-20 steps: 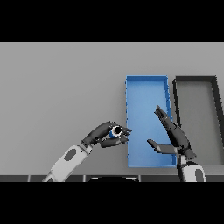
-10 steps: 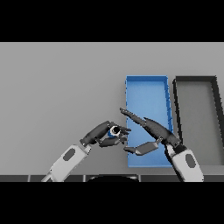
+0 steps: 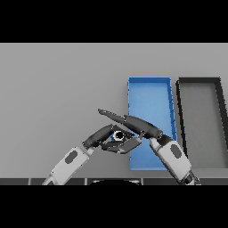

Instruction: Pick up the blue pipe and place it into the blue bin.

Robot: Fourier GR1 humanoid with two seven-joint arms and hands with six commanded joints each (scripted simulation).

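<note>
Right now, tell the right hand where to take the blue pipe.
Grip the blue pipe across its short body, coming from the bin side to its right. Its open end seems to face the camera, and the left hand already curls round it from the left, leaving that side freer. The right hand reaches over it, fingers straight, beside the blue bin.

No writing, label, brand or number could be read anywhere in the head view. Every surface in it was plain.
</note>
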